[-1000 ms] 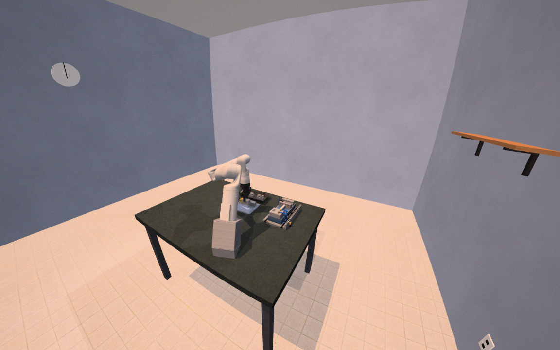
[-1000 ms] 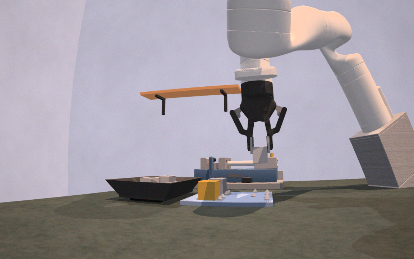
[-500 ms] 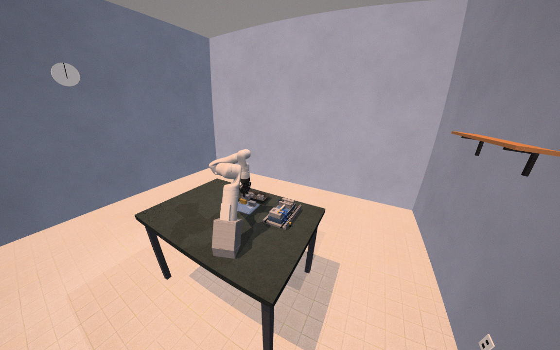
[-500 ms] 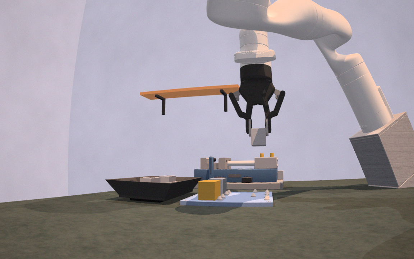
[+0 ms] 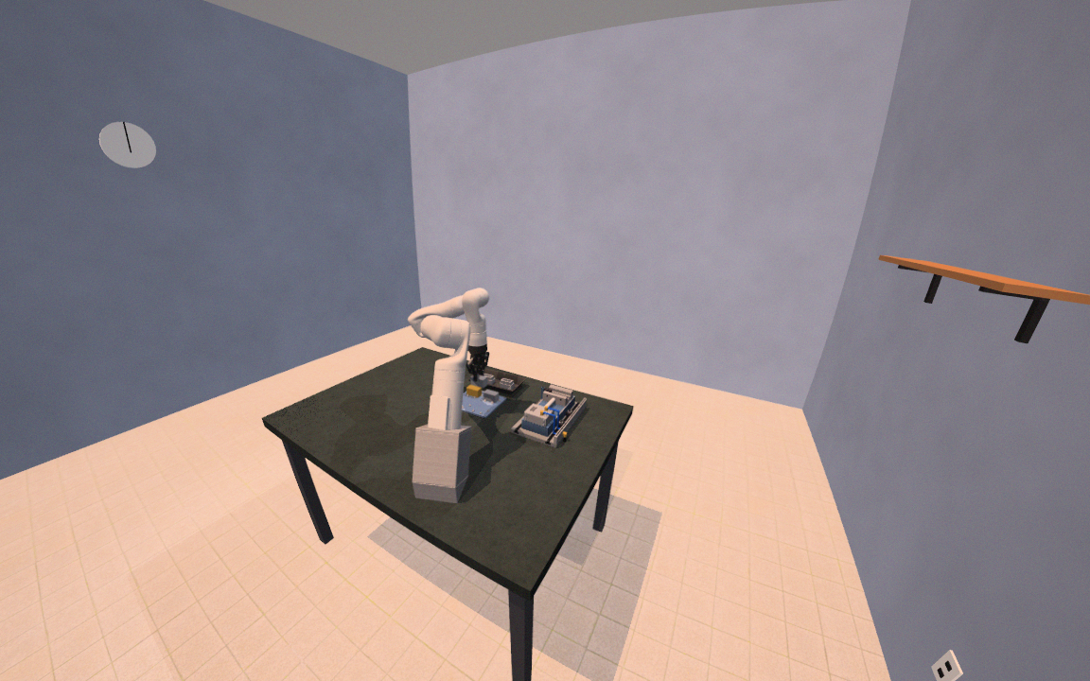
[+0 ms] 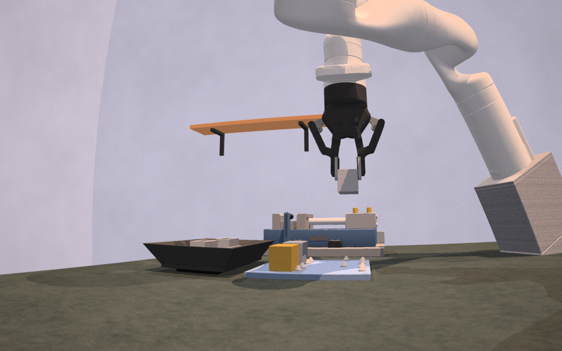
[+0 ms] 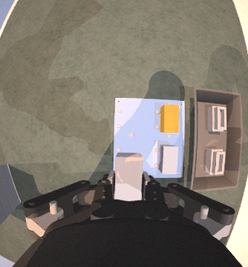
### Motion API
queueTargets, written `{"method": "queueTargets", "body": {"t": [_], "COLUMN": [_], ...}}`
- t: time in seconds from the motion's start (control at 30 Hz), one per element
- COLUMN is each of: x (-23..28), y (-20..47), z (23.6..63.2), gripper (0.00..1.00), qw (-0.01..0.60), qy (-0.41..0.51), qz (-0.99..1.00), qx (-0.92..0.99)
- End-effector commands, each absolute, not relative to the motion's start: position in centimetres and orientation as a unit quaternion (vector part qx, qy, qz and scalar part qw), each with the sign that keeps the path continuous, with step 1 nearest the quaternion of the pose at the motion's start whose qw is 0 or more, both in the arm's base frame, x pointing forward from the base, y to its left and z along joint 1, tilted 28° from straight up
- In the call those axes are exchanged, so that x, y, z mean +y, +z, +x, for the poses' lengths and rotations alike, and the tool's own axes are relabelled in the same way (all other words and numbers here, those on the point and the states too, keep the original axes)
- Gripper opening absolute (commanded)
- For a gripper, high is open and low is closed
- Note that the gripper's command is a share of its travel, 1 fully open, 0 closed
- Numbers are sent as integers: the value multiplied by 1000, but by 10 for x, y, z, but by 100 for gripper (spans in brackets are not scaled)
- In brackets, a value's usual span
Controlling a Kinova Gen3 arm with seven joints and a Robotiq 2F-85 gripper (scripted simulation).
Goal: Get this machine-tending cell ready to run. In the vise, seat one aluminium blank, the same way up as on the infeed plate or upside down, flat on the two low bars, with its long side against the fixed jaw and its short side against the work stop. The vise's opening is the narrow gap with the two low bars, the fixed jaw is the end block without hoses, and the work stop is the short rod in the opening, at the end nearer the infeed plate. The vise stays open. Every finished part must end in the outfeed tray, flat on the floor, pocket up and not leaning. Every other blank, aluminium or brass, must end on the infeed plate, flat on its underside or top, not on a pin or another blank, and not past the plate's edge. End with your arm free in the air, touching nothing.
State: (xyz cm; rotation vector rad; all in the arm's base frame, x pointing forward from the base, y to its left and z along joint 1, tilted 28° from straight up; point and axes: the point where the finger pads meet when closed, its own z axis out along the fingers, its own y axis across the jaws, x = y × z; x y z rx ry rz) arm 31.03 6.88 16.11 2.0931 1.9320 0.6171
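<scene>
My gripper (image 6: 347,171) is shut on a grey aluminium blank (image 6: 347,181) and holds it high above the table, over the light blue infeed plate (image 6: 313,268). The held blank also shows in the wrist view (image 7: 128,176) between the fingers. On the plate (image 7: 150,139) lie a brass blank (image 7: 169,118) and another aluminium blank (image 7: 168,159). The dark outfeed tray (image 7: 215,139) holds two finished parts (image 7: 217,119) (image 7: 215,162), pockets up. The vise (image 6: 324,231) stands behind the plate; its opening is partly hidden.
Small locating pins (image 6: 344,263) stand on the infeed plate. The tray (image 6: 206,254) sits left of the plate in the exterior view. My arm's base block (image 6: 530,209) stands at the right. An orange wall shelf (image 6: 256,124) hangs far behind.
</scene>
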Motion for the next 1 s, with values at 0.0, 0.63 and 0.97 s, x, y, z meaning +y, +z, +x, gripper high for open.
{"method": "queueTargets", "body": {"t": [0.0,0.63,0.97], "x": [64,-74,-155], "y": [162,174,177], "z": [313,387,412], "gripper": [0,0,0], "qw": [113,100,98], "qy": [209,181,192], "qz": [715,733,735], "qx": [657,648,643]}}
